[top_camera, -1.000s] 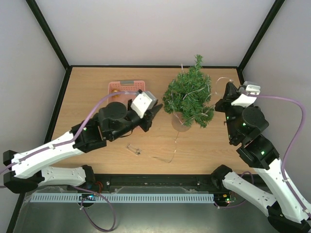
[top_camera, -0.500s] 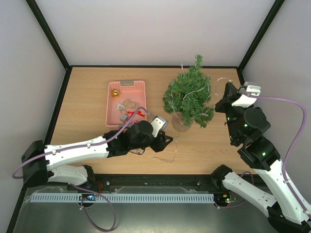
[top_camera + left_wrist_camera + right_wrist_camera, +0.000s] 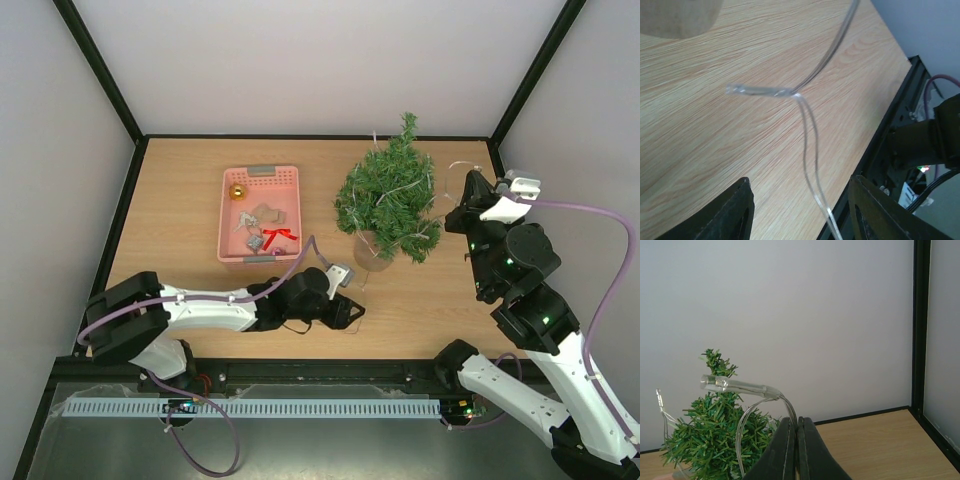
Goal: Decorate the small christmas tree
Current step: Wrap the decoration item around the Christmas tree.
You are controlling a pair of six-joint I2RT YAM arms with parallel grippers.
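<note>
A second ago your left jaws were almost shut, up beside the small christmas tree (image 3: pixel 388 200). Now they have swung down toward the near edge of the tabletop (image 3: pixel 180 200) and opened up. They hang over the loose end of the light string (image 3: pixel 807 125) and hold nothing. Your right jaws stay pinched on the string's other end. The tree stands toward the far edge, right of the middle. I think your next job is to grab that loose end.
</note>
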